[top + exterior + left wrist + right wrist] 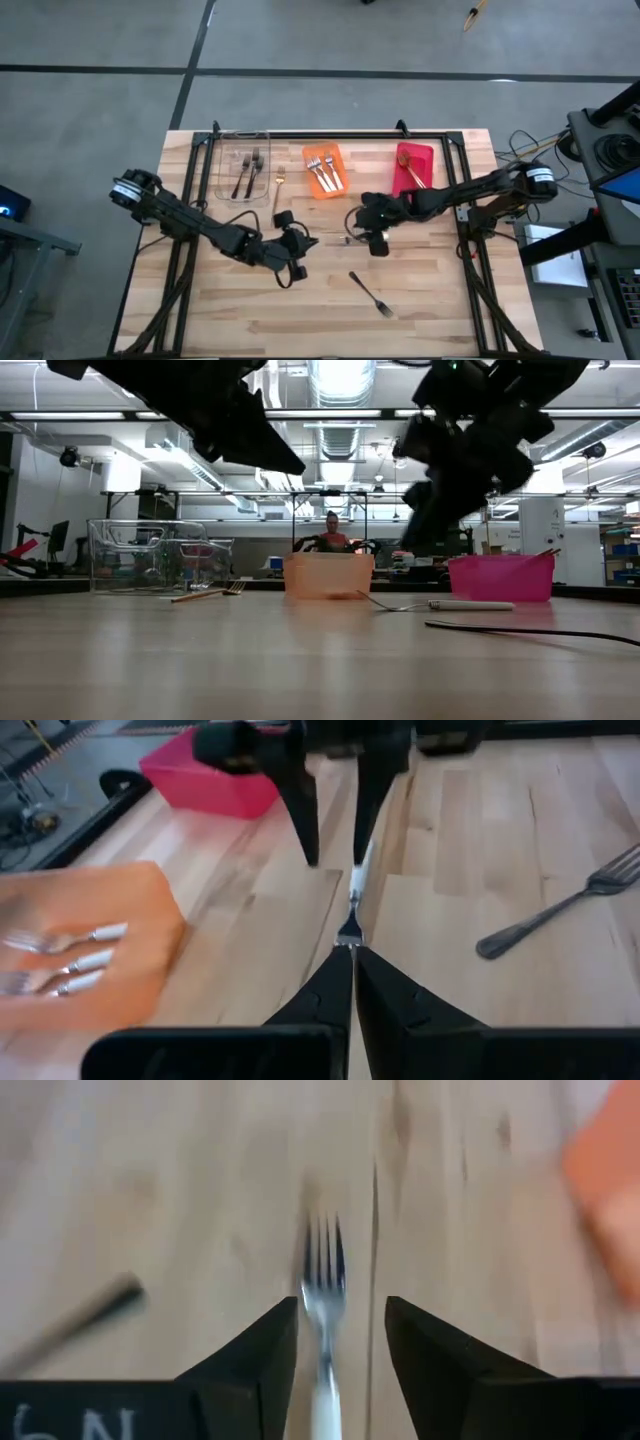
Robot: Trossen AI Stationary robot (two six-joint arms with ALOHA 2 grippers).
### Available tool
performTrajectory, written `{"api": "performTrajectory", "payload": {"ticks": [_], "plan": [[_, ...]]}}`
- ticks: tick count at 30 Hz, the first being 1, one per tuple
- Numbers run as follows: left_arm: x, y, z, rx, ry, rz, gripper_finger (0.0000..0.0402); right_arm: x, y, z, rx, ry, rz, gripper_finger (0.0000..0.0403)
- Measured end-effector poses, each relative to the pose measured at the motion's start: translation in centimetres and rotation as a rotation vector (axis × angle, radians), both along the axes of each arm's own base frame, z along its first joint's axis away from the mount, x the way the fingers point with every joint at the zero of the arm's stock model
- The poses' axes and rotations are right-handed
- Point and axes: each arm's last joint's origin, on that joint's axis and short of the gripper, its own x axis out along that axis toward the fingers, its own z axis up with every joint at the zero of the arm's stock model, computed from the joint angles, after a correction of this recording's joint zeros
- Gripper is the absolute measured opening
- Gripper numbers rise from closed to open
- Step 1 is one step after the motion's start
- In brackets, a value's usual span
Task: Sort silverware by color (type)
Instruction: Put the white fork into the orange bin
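We note three rectangular bins along the far edge of the wooden table. The clear plastic bin holds three dark metal forks; the orange bin holds three silver forks with white handles; the red bin holds gold forks. One gold fork lies just beside the clear bin. Near the table's middle, the right gripper comes down toward a white-handled silver fork, fingers apart, not yet clamped. The left gripper sits closed beside it. A dark metal fork lies toward the near edge.
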Motion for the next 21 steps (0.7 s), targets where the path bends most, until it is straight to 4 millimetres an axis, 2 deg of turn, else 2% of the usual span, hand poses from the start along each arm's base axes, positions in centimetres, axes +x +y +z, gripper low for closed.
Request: {"api": "performTrajectory", "payload": {"ticks": [3, 9, 21], "plan": [[0.2, 0.2, 0.3, 0.023, 0.000, -0.005, 0.0000, -0.6, 0.1, -0.9, -0.032, 0.105, 0.001, 0.0153], [0.6, 0.6, 0.6, 0.073, -0.010, -0.016, 0.0000, -0.8, 0.8, -2.2, -0.048, 0.178, 0.031, 0.0162], [0.7, 1.1, 1.3, 0.239, -0.016, 0.077, 0.0000, 0.2, 1.1, -6.1, -0.152, 0.300, -0.025, 0.0130]]}}
